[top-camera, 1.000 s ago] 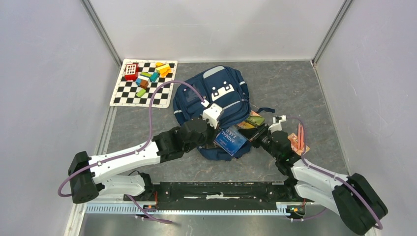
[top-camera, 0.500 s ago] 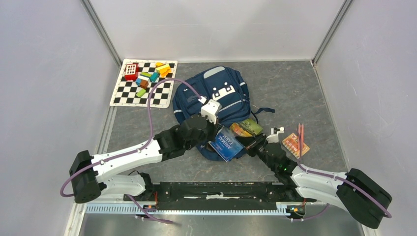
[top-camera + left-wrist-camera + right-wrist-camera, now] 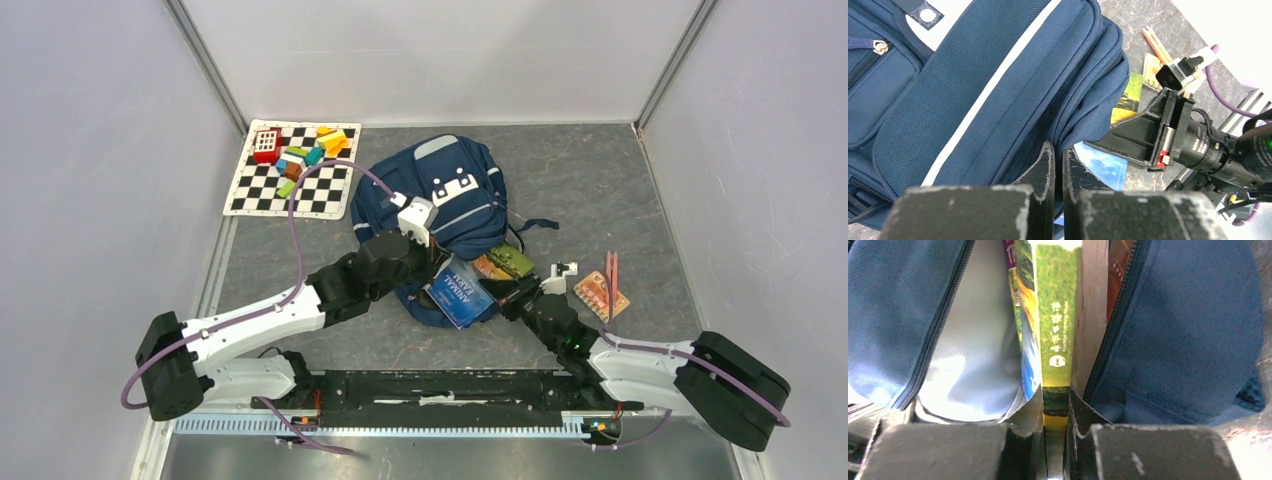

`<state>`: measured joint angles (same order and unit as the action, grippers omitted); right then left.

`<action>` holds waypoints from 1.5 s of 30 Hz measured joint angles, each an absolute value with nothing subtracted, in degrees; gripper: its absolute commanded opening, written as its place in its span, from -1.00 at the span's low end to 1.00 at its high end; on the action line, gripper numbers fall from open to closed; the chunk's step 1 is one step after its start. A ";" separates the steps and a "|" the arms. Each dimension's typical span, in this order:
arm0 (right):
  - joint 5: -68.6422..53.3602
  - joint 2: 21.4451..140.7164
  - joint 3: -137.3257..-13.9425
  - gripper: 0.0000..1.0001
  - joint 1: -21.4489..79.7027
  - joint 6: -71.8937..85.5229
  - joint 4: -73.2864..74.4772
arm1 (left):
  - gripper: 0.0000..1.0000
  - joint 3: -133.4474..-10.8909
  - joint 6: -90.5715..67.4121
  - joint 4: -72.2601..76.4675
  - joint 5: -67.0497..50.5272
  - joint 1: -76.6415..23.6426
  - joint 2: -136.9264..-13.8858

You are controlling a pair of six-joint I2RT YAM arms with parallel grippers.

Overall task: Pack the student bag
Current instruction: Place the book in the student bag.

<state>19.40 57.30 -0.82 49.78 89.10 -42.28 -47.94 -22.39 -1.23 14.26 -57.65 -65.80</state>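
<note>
Open student bag (image 3: 470,215); green book (image 3: 1055,330) (inside)

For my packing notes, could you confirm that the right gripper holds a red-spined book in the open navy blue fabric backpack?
Not quite: the right wrist view shows the right gripper holding a green-spined book, not red-spined, in the open navy blue fabric backpack.

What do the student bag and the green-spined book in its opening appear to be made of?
The student bag: probably woven synthetic fabric, matte navy; a fine weave grain and stitched seams show. The green-spined book: likely paper with a printed cover; lettering on the flat spine, finish unclear.
</note>
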 measured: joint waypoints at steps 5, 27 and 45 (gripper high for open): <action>21.61 65.54 -5.39 -1.00 49.67 82.63 -44.18 | -0.96 -46.85 -22.48 -1.41 13.15 -57.36 -64.27; 16.36 89.36 -20.34 0.10 47.59 62.04 -60.73 | -0.95 -44.47 -24.49 -5.78 14.55 -55.99 -60.82; 18.81 65.60 -7.79 0.36 47.75 51.18 -46.24 | -0.95 -43.66 -27.29 -6.48 15.81 -55.55 -61.14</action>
<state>18.81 65.60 -7.79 47.75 51.18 -46.24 -43.66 -27.29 -6.48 15.81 -55.55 -61.14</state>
